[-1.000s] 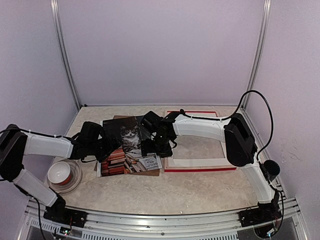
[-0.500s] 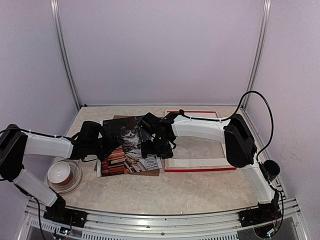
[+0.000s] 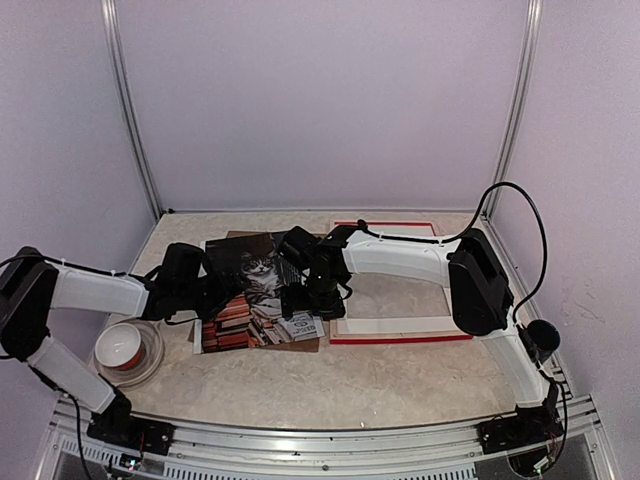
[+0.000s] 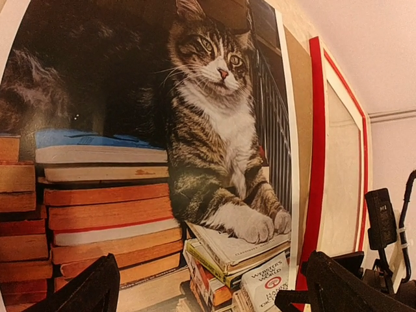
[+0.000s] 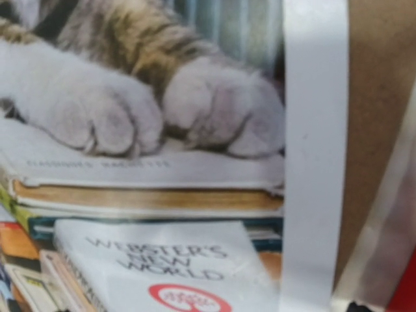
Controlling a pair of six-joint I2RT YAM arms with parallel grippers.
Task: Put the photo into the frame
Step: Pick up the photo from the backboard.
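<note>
Seen from above, two white robot arms reached inward over a pale table (image 3: 400, 385). The photo (image 3: 255, 290), a print of a tabby cat sitting on stacked colourful books, lay flat on the left half of the table on top of a brown backing board (image 3: 300, 346), whose edges showed around it. The frame (image 3: 400, 339), red-fronted with a pale inner border, lay flat just to the right of the print and had nothing of the print inside it. A small bowl (image 3: 120, 345) sat near the left arm's base.

The left gripper (image 3: 228, 298) hovered low at the print's left side. Its wrist camera showed its two dark fingers (image 4: 91, 289) spread wide, holding nothing. The right gripper (image 3: 308, 300) hung over the print's right edge, close above the thin white border (image 5: 312, 162). None of its fingers appeared in its own close view, and its jaws stood wide apart and empty.

The print looked like a light, thin, floppy sheet with a smooth, possibly slippery face that would crease easily. Lying flush on the board, it offered little to pinch. The safest hold was probably at the white border on an edge or corner, lifted gently and supported on both sides so it would not sag or fold.
</note>
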